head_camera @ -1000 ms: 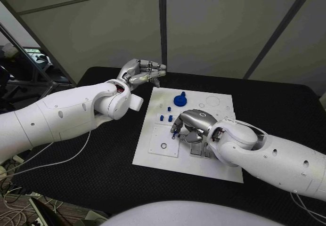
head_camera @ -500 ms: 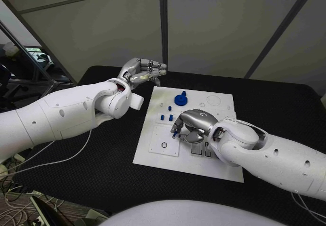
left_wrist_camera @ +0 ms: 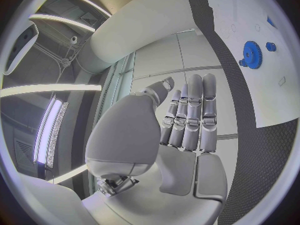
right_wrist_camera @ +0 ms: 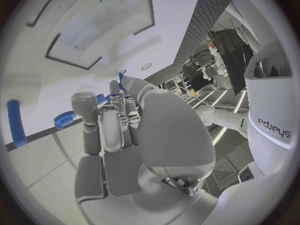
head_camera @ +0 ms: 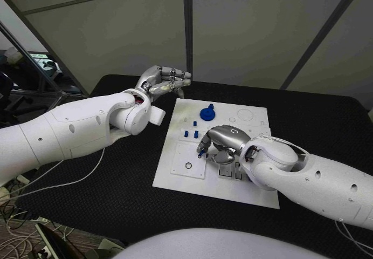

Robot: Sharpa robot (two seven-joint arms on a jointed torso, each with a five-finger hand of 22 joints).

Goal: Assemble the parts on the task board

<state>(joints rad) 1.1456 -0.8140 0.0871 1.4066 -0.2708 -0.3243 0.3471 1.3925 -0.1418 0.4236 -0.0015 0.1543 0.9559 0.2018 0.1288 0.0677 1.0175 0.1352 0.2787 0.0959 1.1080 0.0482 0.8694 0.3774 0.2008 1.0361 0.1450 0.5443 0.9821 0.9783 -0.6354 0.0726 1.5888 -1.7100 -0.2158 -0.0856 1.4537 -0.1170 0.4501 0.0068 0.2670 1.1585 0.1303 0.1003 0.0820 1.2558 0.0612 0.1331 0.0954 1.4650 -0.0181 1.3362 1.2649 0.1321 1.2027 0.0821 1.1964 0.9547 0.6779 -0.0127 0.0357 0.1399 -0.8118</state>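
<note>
The white task board (head_camera: 250,190) lies in the middle of the black table. A blue gear (head_camera: 207,114) stands near its far edge, and small blue pegs (head_camera: 189,133) stand left of centre. My right hand (head_camera: 218,141) hangs low over the board's middle with its fingers curled down, pinching a thin blue peg (head_camera: 200,154) at its fingertips. That peg (right_wrist_camera: 121,78) pokes out between thumb and finger in the right wrist view. My left hand (head_camera: 164,81) is raised beyond the board's far left corner, fingers straight, holding nothing. The gear (left_wrist_camera: 252,54) and board (left_wrist_camera: 250,15) lie off to its side.
A recessed square panel with a small ring (head_camera: 186,167) sits at the board's near left. Grey slotted pieces (head_camera: 227,170) lie just under my right wrist. Round holes (head_camera: 244,115) mark the board's far right. A longer blue cylinder (right_wrist_camera: 15,123) lies on the board.
</note>
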